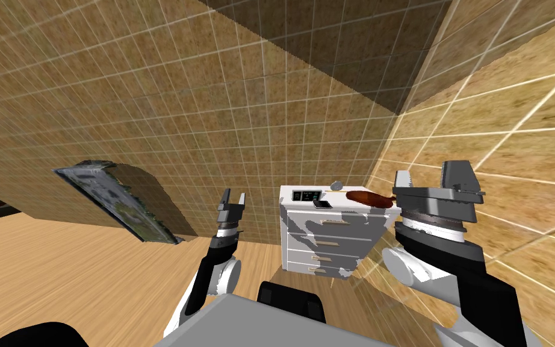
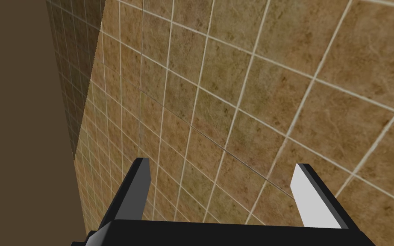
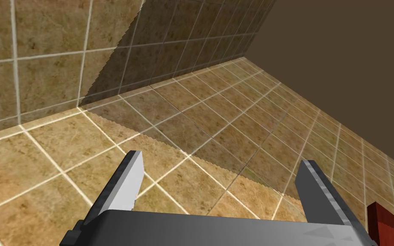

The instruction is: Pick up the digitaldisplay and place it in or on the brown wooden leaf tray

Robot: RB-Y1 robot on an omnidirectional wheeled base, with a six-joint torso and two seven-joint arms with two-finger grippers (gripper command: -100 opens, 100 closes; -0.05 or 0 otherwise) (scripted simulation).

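White drawer chest (image 1: 330, 238) carries the digital display (image 1: 306, 194) on its top, near the brown leaf tray (image 1: 368, 197), so I judge the carry short. Left jaws and right jaws stand wide and empty, raised ahead of any reach.

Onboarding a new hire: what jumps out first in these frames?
The white drawer chest in the tiled corner comes first, with the digital display and the reddish-brown leaf tray apart on its top. The right gripper looms large and open beside the tray; the left gripper, also open, is raised left of the chest. A framed picture sits by the wall, further left.
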